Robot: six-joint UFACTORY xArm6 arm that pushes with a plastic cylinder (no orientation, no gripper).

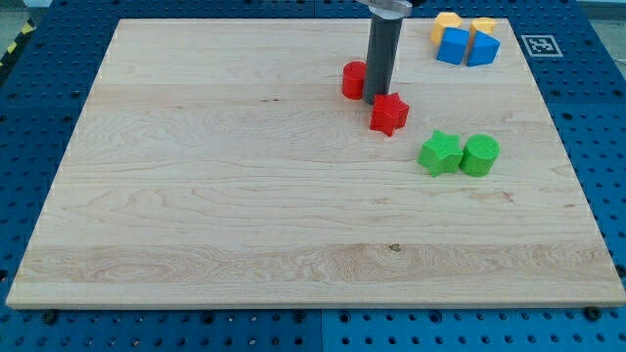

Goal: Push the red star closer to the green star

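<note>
My tip [380, 100] touches the far-left edge of the red star [389, 113], which sits on the table [196, 196] with the green star [440, 154] nearer and to its right, so a near-right push fits; there is no claw to grasp with.

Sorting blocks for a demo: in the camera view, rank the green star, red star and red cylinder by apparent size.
1. green star
2. red star, only slightly smaller
3. red cylinder, partly hidden behind the rod, so its rank is unsure
</note>
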